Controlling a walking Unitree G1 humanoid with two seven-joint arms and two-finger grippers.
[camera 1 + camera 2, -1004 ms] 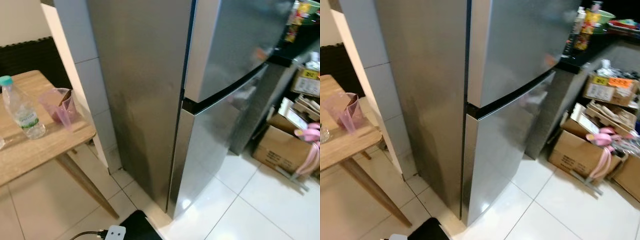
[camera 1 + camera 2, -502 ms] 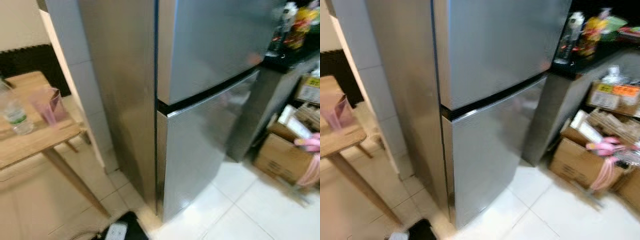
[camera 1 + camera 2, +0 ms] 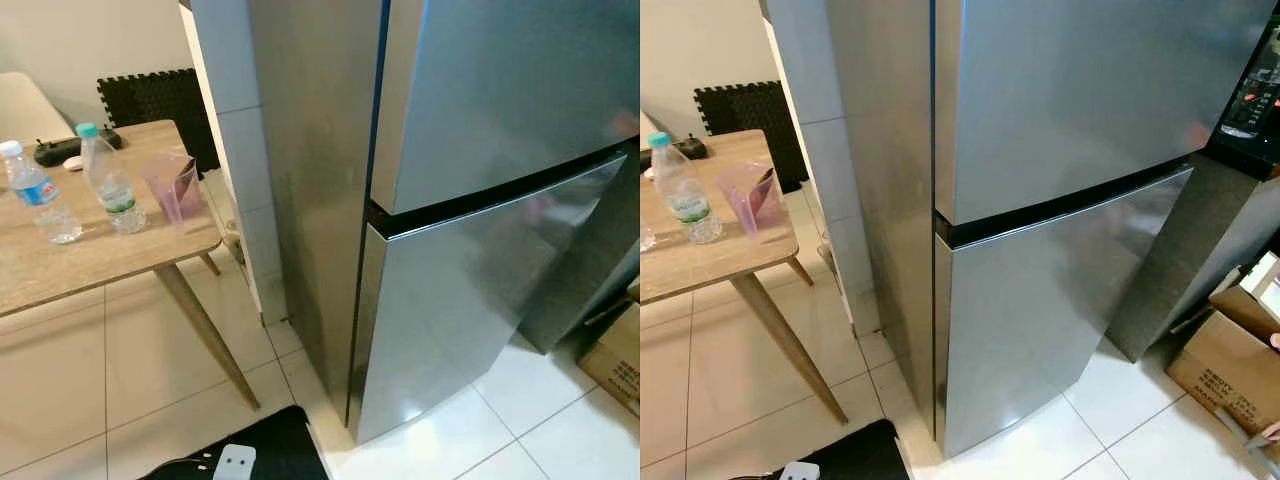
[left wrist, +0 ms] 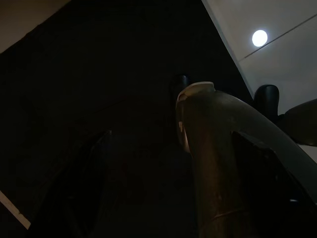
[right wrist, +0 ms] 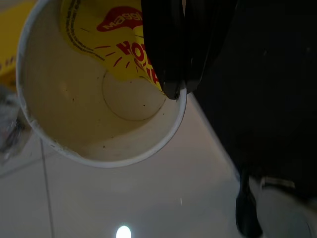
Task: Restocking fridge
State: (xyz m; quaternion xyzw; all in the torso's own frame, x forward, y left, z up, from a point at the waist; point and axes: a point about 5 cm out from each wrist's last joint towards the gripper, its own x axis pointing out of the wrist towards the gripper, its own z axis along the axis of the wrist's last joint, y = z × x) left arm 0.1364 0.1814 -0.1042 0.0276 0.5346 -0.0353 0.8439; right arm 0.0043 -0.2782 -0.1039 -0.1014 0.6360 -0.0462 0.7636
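Since a second ago the head camera has swung left, not the things: the wooden counter (image 3: 90, 255) now shows more of its top, and the boxes at the right have mostly slid off frame.

Nearest, the right gripper (image 5: 173, 74) hangs low over the tiled floor (image 5: 148, 198), its fingers (image 5: 161, 44) pinched shut on the rim of a noodle cup (image 5: 94, 94), one finger inside the wall and the cup's open mouth turned toward the wrist camera. The left gripper (image 4: 198, 163) sits in deep shade with nothing between its open fingers; a pale cylindrical thing lies beyond them.

Farther off stands the fridge (image 3: 470, 200), both doors closed. On the counter are two bottles (image 3: 108, 178) and a pink jug (image 3: 170, 190).

Risk, as I judge it: with the right gripper occupied, pulling the door could knock the cup loose, since the rim pinch is thin and the cup tilted.
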